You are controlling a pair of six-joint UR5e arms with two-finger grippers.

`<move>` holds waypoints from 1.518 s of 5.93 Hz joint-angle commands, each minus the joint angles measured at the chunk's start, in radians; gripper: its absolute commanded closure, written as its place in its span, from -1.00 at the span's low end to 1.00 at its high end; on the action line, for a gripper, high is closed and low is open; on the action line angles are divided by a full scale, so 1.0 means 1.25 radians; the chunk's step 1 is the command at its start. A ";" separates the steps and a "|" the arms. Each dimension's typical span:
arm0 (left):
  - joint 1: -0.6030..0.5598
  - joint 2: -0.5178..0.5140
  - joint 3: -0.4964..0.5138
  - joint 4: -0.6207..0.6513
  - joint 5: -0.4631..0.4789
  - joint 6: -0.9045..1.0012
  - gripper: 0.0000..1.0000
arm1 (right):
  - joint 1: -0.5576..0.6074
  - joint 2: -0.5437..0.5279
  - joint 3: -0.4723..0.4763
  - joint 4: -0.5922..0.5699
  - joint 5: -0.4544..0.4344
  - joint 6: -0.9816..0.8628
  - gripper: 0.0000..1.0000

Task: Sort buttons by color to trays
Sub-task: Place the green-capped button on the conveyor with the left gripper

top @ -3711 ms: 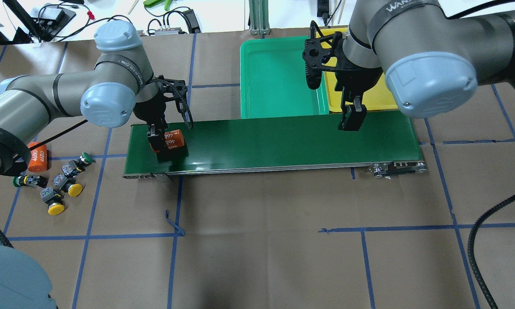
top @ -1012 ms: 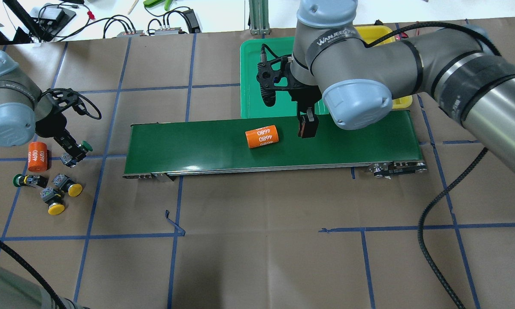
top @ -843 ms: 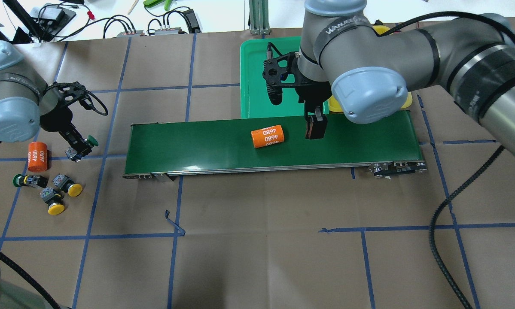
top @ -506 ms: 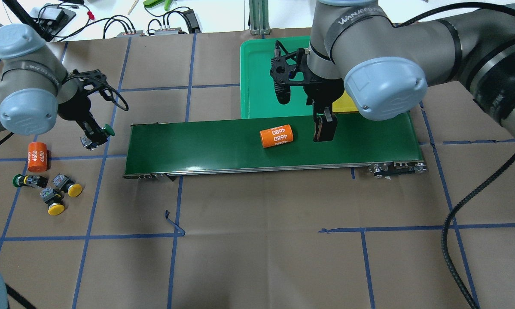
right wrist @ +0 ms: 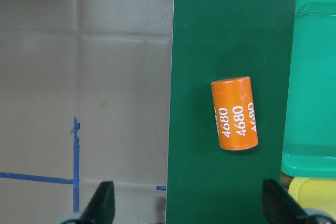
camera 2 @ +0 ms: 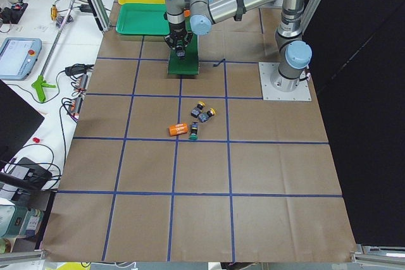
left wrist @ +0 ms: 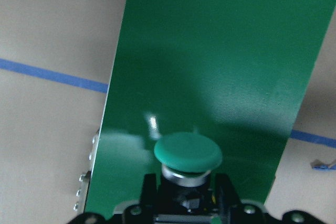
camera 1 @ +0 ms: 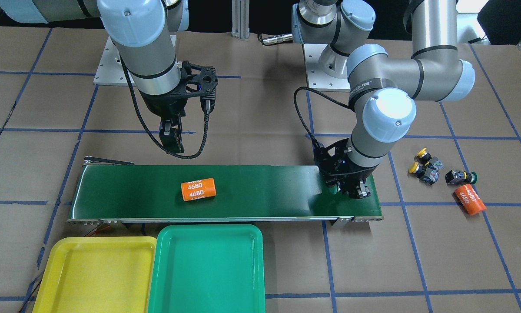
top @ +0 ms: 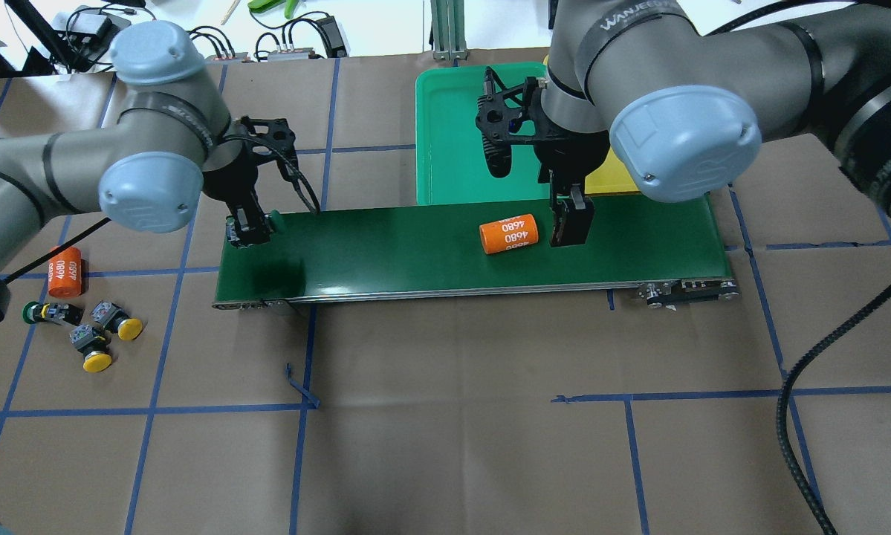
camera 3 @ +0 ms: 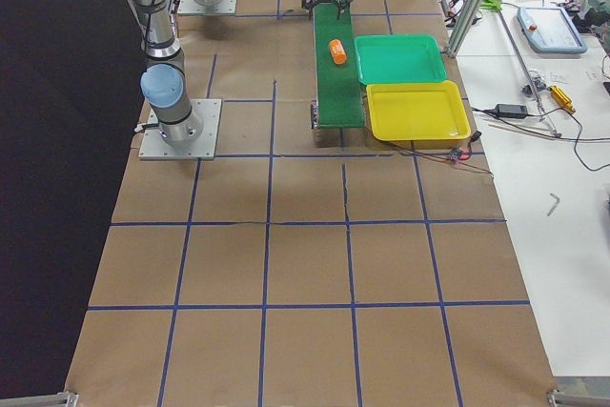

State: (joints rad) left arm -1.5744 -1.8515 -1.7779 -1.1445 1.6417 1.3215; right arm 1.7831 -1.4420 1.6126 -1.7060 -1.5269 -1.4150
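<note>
Your left gripper is clamping a green button by its black body. It is hanging over the left end of the belt, just inside the edge. A shadow is showing on the belt beneath it, so I judge it to be just clear of the surface, though contact can't be ruled out.

The axis of the green button is running roughly along the belt. The cap is leading away from the fingers, toward the right arm's end.

Your right gripper is hovering above the belt with fingers spread wide and nothing between them. It is just beside the cylinder, on the side nearer the belt's right end. The cylinder is lying on its side on the belt, not a task item.

Both trays are sitting against the belt's far edge, toward its right end. The green tray is lying closer to the middle and the yellow tray is touching it on the outer side. Nothing is showing inside either one.

What matters for you: the green tray is lying well apart from the left gripper and close to the right one. I'd expect the button to be set down here and the belt to do the carrying.

Loose buttons are waiting on the table left of the belt, two yellow and one green, near a second cylinder.
</note>
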 commanded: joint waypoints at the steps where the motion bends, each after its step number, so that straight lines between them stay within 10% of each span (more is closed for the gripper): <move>1: -0.025 -0.028 -0.004 0.003 0.002 -0.004 0.83 | 0.002 -0.001 0.005 0.001 -0.003 0.002 -1.00; 2: -0.024 -0.033 0.001 0.014 0.002 0.001 0.56 | 0.003 -0.001 0.006 0.003 -0.003 0.005 -1.00; 3: -0.025 -0.038 -0.006 0.016 -0.004 -0.009 -0.82 | 0.003 -0.001 0.006 0.001 -0.003 0.005 -1.00; 7: 0.219 0.061 -0.027 -0.005 0.000 -0.037 -0.96 | 0.008 -0.001 0.009 -0.001 -0.004 0.013 -1.00; 9: 0.367 0.054 -0.112 0.009 -0.008 0.196 -0.96 | 0.020 0.019 0.006 -0.025 -0.001 0.015 -1.00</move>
State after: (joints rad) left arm -1.2145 -1.7822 -1.8667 -1.1420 1.6361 1.4338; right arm 1.8006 -1.4320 1.6221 -1.7242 -1.5296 -1.3975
